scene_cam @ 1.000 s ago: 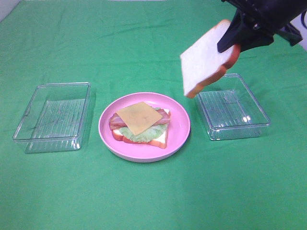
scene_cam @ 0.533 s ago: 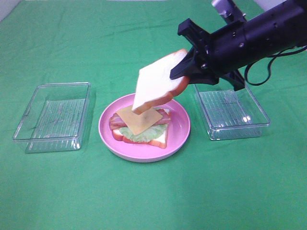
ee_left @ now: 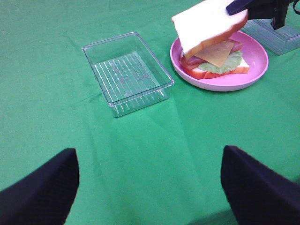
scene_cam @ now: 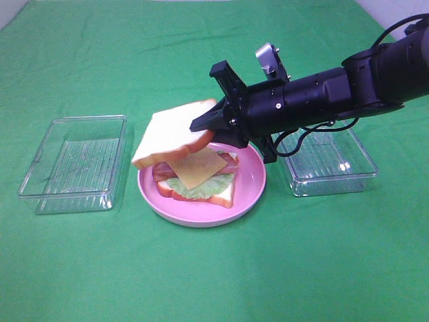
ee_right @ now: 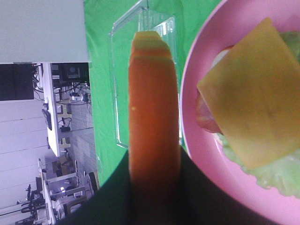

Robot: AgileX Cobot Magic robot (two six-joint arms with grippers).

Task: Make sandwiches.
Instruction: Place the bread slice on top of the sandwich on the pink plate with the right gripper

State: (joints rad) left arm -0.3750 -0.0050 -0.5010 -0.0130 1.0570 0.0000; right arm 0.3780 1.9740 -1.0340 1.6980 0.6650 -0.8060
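While both trays [scene_cam: 74, 164] sit empty, plate [scene_cam: 251, 181] holds sandwich [scene_cam: 198, 180].

The right claw [scene_cam: 205, 125] has lowered the bread slice [scene_cam: 173, 133] (still tilted) over the cheese [scene_cam: 199, 168].

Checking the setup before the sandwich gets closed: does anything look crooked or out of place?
Only small things. The cheese lies turned cornerwise on the stack, one corner past the bacon. The top bread slice, held in the right tool, hangs tilted and off-centre toward the left tray, not yet set down.
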